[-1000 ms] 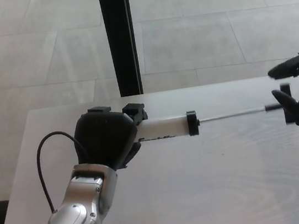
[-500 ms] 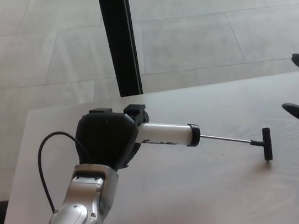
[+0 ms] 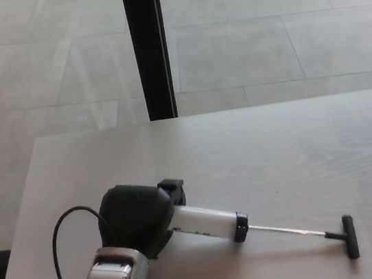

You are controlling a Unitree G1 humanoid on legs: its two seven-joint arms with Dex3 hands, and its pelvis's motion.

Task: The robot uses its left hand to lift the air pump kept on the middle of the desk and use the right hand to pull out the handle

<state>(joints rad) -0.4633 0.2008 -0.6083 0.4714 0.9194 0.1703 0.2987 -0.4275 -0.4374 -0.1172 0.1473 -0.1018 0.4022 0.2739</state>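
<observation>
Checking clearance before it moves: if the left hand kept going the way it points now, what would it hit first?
The left hand, holding the air pump, points right; only bare desk lies ahead. Depth is uncertain.

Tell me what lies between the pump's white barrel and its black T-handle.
In the head view, only the thin metal rod spans from the white barrel to the black T-handle, drawn out over bare desk.

You will find no text that can be read. The white cylindrical air pump barrel [image 3: 206, 221], low in the frame just left of centre, carries a dark printed mark along its underside, but it is too small and blurred to make out any letters.
</observation>
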